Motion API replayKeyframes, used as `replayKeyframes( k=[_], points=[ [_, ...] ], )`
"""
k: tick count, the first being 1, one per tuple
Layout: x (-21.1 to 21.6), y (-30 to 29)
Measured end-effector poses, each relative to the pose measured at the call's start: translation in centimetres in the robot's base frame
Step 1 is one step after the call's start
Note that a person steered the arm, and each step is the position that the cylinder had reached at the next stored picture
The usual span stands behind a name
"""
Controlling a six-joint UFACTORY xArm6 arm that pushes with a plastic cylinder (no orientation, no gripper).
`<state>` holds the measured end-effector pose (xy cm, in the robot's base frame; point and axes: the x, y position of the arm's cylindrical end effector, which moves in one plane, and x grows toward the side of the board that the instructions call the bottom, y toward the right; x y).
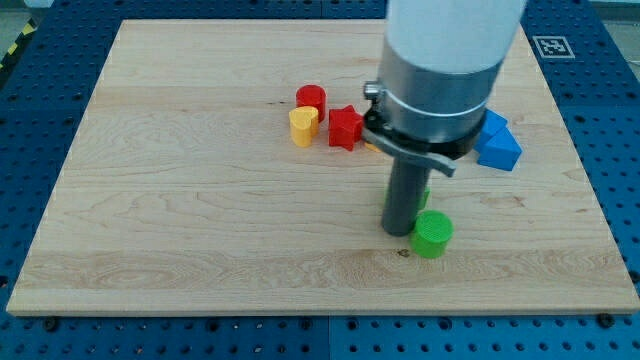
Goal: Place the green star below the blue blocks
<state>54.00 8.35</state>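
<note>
Here, you see a pale wooden board (200,220) lying on a blue perforated table (40,120). The arm comes down from the view's top, right of centre: a broad white cylinder, then a grey metal collar with a black clamp, then the straight dark rod, standing upright. My tip (398,232) rests on the board in its lower right part. It is a bare rod with nothing to open or close, and it holds nothing.

Just to the tip's right, touching or nearly touching it, sits a green round block (433,234). A sliver of another green block (424,198) peeks out from behind the rod, just above the round one; its shape is hidden, so you cannot tell whether this is the green star.

Two blue blocks (497,142), angular in shape, lie close together at the view's right, above the tip and partly behind the collar.

Left of the arm, a red cylinder (311,98), a yellow heart-shaped block (303,126) and a red star-shaped block (346,127) cluster together.
</note>
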Motion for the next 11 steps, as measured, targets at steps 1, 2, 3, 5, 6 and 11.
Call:
replayKeyframes(
  k=[1,2,3,5,6,11],
  points=[
    [-0.4,0.9],
    [-0.5,0.5],
    [-0.6,-1.0],
    [-4.0,-1.8],
    [-5.2,0.3],
    [-4.2,1.5]
  ],
)
